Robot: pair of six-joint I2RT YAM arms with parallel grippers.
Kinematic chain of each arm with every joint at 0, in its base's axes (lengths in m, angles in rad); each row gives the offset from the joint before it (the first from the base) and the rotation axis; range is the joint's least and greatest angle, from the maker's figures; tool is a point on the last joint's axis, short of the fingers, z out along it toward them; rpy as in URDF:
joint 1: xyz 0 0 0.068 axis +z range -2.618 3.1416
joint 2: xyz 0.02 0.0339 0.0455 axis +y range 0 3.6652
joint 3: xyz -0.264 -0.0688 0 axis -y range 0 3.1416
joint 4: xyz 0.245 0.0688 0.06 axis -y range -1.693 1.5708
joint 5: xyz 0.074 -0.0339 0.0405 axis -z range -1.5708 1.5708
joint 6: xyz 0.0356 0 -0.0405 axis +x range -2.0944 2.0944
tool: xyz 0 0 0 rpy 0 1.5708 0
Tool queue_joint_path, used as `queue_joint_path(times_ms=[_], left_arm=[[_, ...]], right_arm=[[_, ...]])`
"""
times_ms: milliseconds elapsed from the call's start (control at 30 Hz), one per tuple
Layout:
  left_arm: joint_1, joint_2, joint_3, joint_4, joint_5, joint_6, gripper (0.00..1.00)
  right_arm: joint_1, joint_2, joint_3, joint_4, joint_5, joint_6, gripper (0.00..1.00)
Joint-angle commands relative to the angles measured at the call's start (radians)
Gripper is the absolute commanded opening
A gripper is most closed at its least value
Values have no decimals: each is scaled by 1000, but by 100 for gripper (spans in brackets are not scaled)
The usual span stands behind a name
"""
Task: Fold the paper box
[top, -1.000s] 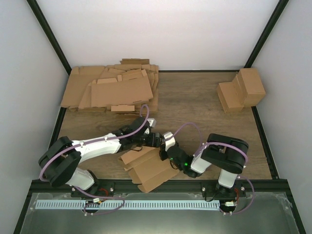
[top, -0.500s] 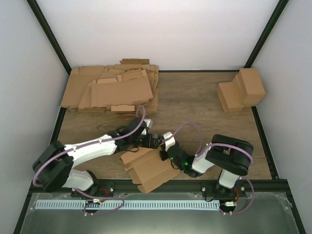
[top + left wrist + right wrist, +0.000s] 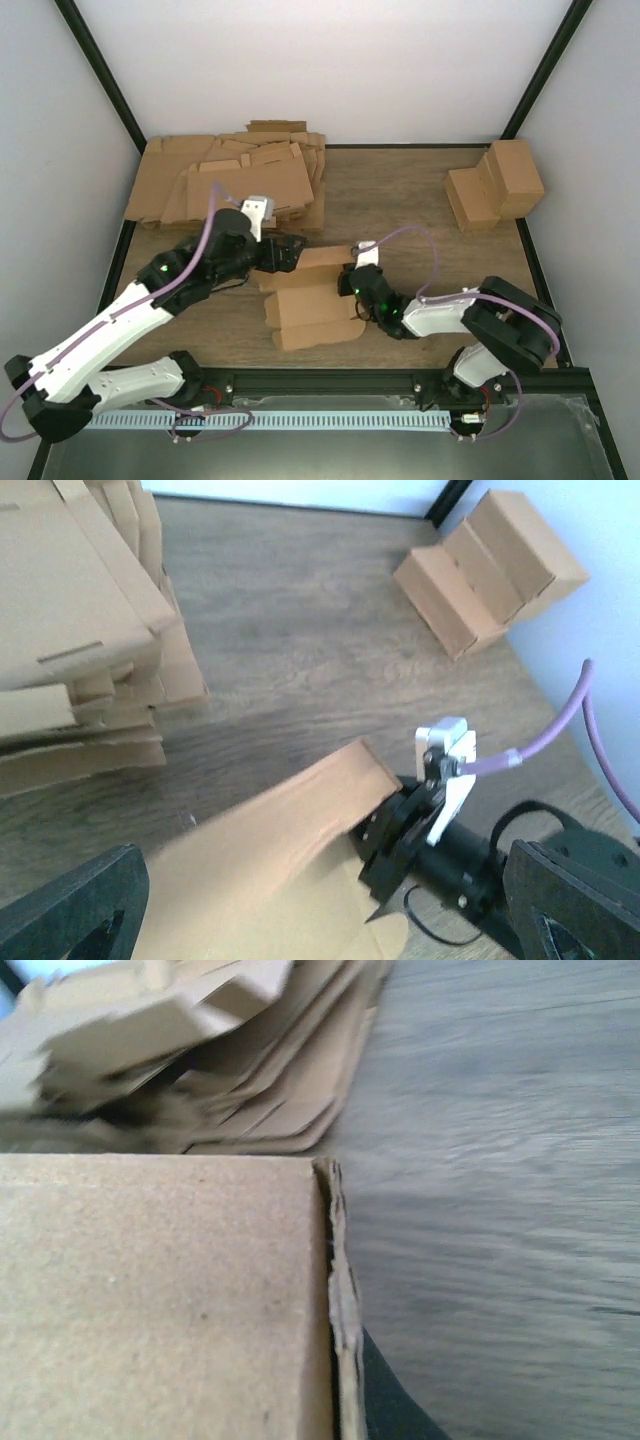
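The paper box (image 3: pixel 312 305) is matte brown corrugated cardboard, a die-cut piece with creased panels. It lies on the wood-grain table (image 3: pixel 400 200), in front of the heap of flat cardboard sheets (image 3: pixel 235 180) and apart from it. Its near panels lie flat as a rough rectangle, with a small notch at one side. Its edge closest to the heap is lifted off the table. In the right wrist view the board's cut edge shows a frayed, fluted core beside a smooth, speckled face.

The heap itself is a loose, ragged pile with tabs and slots sticking out. Well to the right of it, at the same depth, stand neat folded cardboard cuboids (image 3: pixel 497 185) leaning against each other.

The left arm (image 3: pixel 120 330), white-shelled with black joints, reaches diagonally from the near left. The left gripper (image 3: pixel 287 254) hovers high above the table, well clear of the box's raised edge. Its dark fingers (image 3: pixel 70 910) stand wide apart, with nothing between them.

The right arm (image 3: pixel 440 315) lies low and stretched toward the heap. The right gripper (image 3: pixel 352 281) is clamped on the box's lifted right corner. One dark finger (image 3: pixel 385 1405) presses against the board's edge, and the other is hidden behind the panel.
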Motion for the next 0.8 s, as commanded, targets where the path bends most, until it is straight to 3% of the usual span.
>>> queue_joint_path(times_ms=[0, 267, 533, 633, 767], left_arm=[[2, -53, 66, -154, -38, 3, 100], [2, -183, -41, -179, 122, -111, 100], [2, -304, -317, 12, 252, -222, 100], [3, -292, -368, 93, 251, -213, 100], [3, -169, -313, 105, 188, -150, 97]], right_arm=[[-116, -96, 36, -213, -4, 206, 1], [-347, -244, -34, -243, -189, 387, 1], [-403, -255, -39, -245, -259, 415, 1], [-402, -257, -43, -235, -267, 419, 1], [-403, -254, -58, -216, -275, 398, 1]])
